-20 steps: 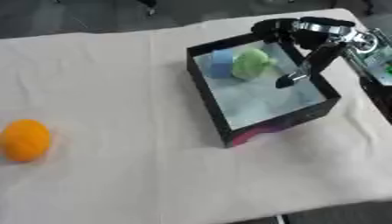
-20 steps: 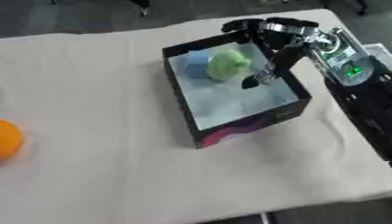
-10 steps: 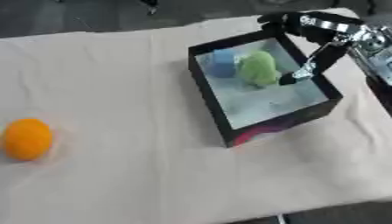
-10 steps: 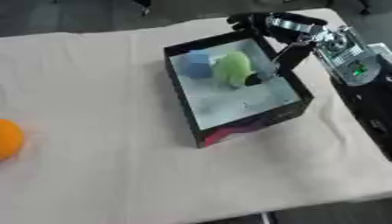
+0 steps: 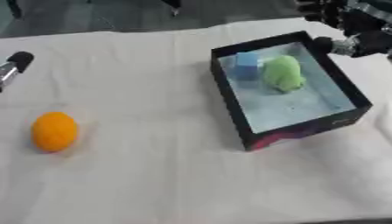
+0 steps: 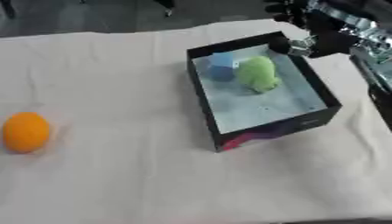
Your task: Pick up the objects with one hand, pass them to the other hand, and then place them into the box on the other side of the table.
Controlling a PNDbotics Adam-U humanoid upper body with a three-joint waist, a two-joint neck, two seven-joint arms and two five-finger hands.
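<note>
- Right hand (image 6: 325, 30) is pulling back past the box (image 5: 348, 94) rim, fingers curled, holding nothing.
- Green object (image 5: 284, 73) is sitting inside now (by a blue block (image 5: 246, 65)).
- Orange fruit (image 5: 54, 131) is waiting on the worktop's left, probably next.

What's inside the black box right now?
Inside the black rectangular box lie a green lumpy object and a blue block, side by side at its far end. Where they touch is hidden.
</note>
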